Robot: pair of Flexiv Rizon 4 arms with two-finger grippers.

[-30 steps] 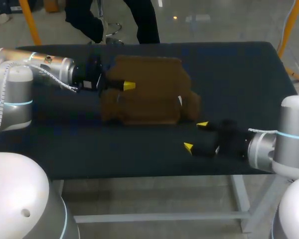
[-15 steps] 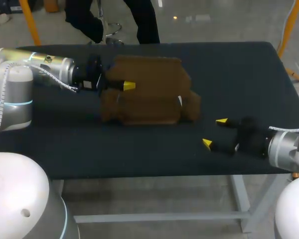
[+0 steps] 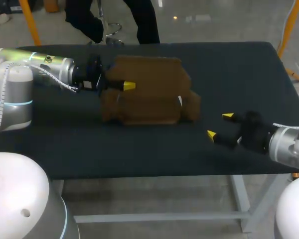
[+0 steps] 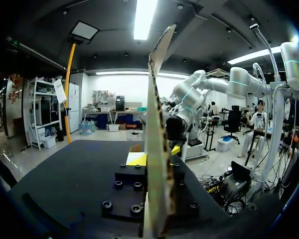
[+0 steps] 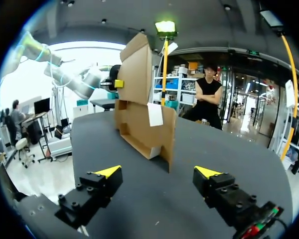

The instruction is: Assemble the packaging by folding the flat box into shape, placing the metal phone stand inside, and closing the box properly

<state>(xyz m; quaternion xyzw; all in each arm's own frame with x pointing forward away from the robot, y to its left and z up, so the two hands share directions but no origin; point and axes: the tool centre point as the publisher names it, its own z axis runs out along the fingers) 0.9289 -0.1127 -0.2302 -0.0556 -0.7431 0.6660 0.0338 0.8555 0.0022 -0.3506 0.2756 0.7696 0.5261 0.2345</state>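
Observation:
A brown cardboard box [image 3: 149, 94], partly folded, sits mid-table with one panel raised. My left gripper [image 3: 128, 85] is shut on that raised panel from the left side. In the left wrist view the panel [image 4: 156, 99] stands edge-on between the yellow tips of the left gripper [image 4: 157, 155]. My right gripper [image 3: 220, 125] hangs open over the table to the right of the box and nearer the front, apart from it and holding nothing. In the right wrist view the box [image 5: 142, 119] lies well ahead of the open right gripper [image 5: 158, 172]. No metal phone stand is in view.
The dark table [image 3: 239, 69] carries nothing else that I can see. A small white label [image 3: 180, 100] marks the box's right side. The table's front edge runs nearer to me than my right gripper.
My right gripper has drawn back to the right, away from the box, still open. The left gripper and the box have not moved.

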